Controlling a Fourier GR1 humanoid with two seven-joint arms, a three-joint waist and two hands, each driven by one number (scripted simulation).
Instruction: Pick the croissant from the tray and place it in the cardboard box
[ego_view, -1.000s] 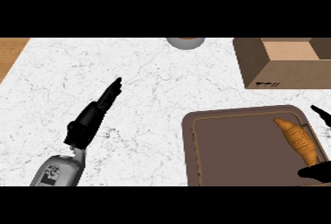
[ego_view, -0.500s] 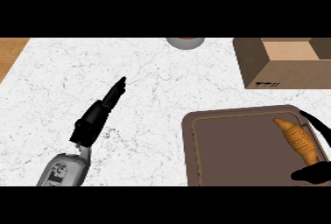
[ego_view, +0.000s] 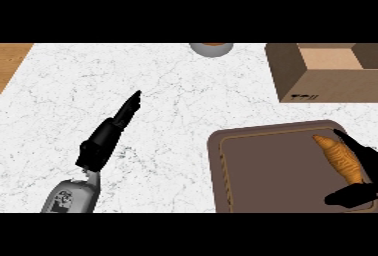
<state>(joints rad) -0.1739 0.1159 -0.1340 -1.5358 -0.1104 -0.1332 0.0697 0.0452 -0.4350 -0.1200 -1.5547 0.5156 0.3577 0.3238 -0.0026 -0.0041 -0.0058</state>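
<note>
An orange-brown croissant (ego_view: 340, 159) lies on the right side of a dark brown tray (ego_view: 266, 175) at the lower right. My right hand (ego_view: 362, 172) comes in from the right edge around the croissant: fingers lie along its far side and the thumb curls under its near end. The hand's palm is cut off by the view's edge. An open cardboard box (ego_view: 325, 71) stands at the upper right, beyond the tray. My left hand (ego_view: 111, 131) rests on the counter at the left, fingers straight and pointing up-right, holding nothing.
A grey bowl (ego_view: 211, 48) sits at the counter's far edge, left of the box. The white marble counter (ego_view: 177, 100) spreads between the left hand and the tray. A wooden strip (ego_view: 11, 60) borders the counter at the upper left.
My right hand has moved in over the tray, its fingers and thumb closing around the croissant. The left hand has barely shifted.
</note>
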